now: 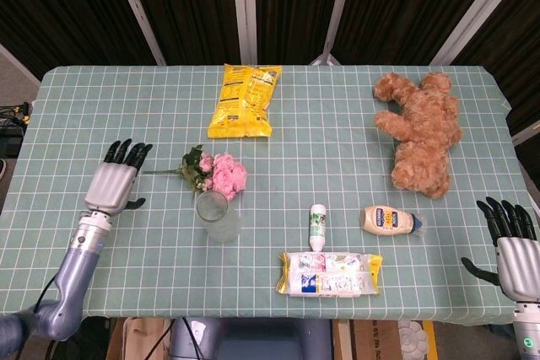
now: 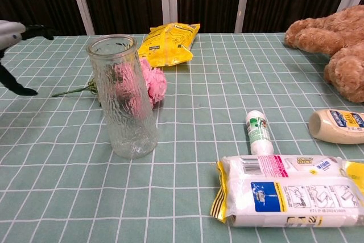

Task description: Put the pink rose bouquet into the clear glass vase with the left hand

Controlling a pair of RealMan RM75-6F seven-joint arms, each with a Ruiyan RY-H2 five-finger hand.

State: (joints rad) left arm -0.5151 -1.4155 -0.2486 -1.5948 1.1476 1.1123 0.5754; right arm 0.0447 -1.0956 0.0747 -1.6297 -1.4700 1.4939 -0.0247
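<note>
The pink rose bouquet (image 1: 218,173) lies on the green checked tablecloth, its green stem (image 1: 162,172) pointing left; in the chest view the bouquet (image 2: 153,83) shows partly behind the vase. The clear glass vase (image 1: 217,216) stands upright just in front of the flowers, empty, and in the chest view the vase (image 2: 124,96) stands left of centre. My left hand (image 1: 115,181) hovers open over the table just left of the stem's end, fingers spread; only the left hand's (image 2: 14,38) edge shows in the chest view. My right hand (image 1: 512,242) is open at the table's right front corner.
A yellow snack bag (image 1: 244,99) lies behind the bouquet. A brown teddy bear (image 1: 422,132) sprawls at the back right. Near the front lie a small white bottle (image 1: 318,226), a mayonnaise bottle (image 1: 390,221) and a pack of wipes (image 1: 331,274).
</note>
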